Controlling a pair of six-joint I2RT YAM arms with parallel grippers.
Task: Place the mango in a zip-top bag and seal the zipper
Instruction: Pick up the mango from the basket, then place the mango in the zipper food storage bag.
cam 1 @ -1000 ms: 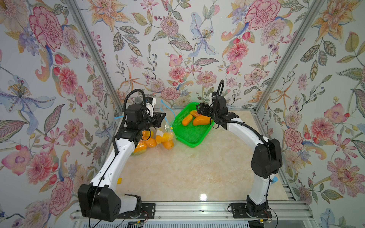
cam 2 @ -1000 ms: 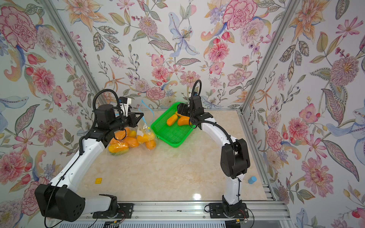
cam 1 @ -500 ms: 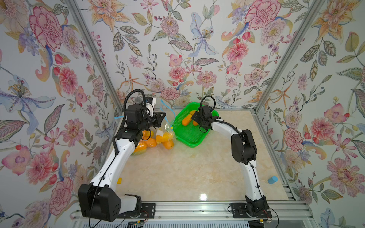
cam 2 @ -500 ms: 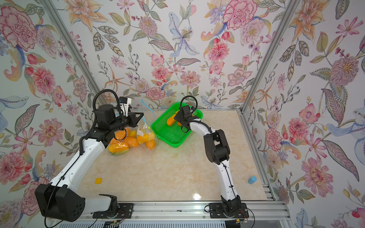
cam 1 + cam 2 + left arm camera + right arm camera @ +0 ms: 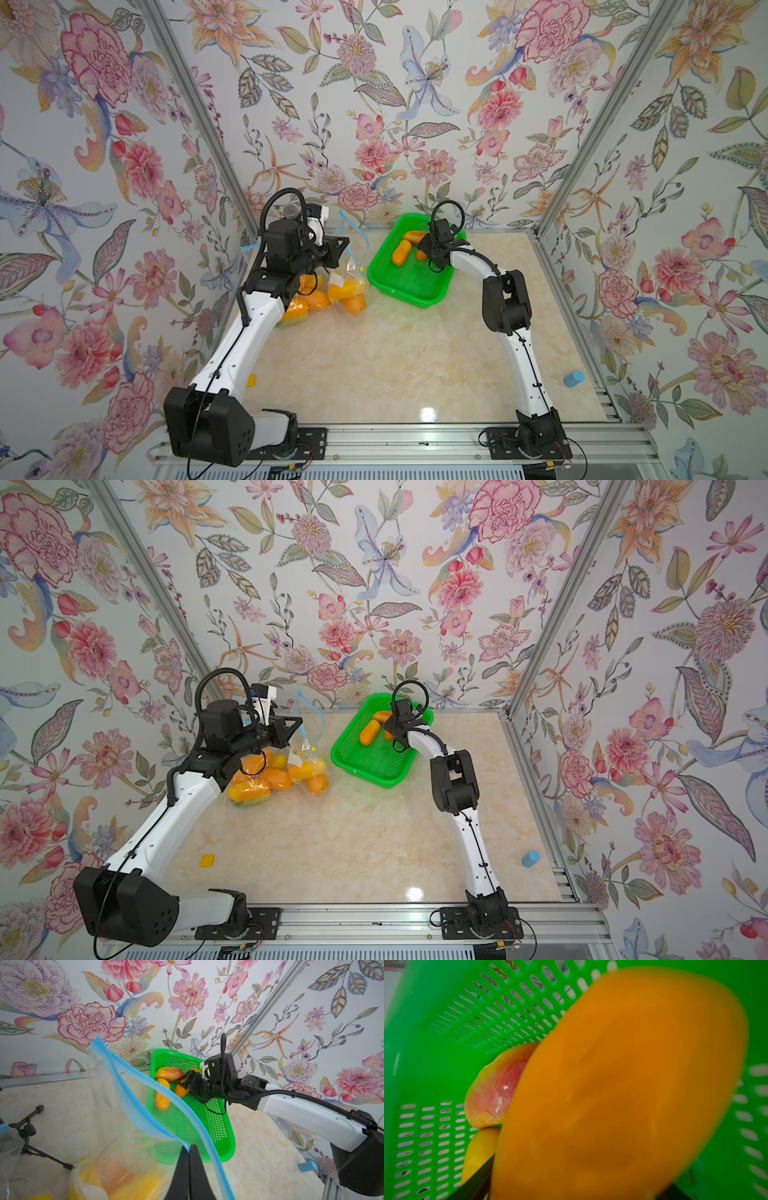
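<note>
**Along the far edge of the surface: mango between the right claw's fingers, bag mouth waiting beside the basket**

Near the middle of the far edge of the surface [image 5: 415,353] stands the green basket [image 5: 411,280], and the right claw [image 5: 185,1086] reaches down into it; the mango [image 5: 612,1088] fills the right wrist view, with the dark fingers [image 5: 475,1184] showing on either side of its near end; so the fruit lies straight ahead of the claw, inside its gap; its long axis seems to run away from the wrist, roughly along the fingers, so they straddle its narrower width. The jaws stand apart around it; whether they already press on the skin I cannot tell. Two other mangoes [image 5: 168,1073] lie against it, toward the basket's far corner.

Toward the far left corner of the surface the left claw [image 5: 189,1153] is pinched tight on the rim of the zip-top bag [image 5: 116,1109], holding its blue zipper strip [image 5: 133,1105] up so the mouth gapes; the bag stands just beside the basket's left wall, with filled bags [image 5: 266,779] behind it against the left edge.

The right arm is the one at the mango; the left is taken up with the bag. The coming move likely turns on this: the mouth lies to the left of the claw, over the basket's wall; the fruit would probably have to go in end first.
</note>
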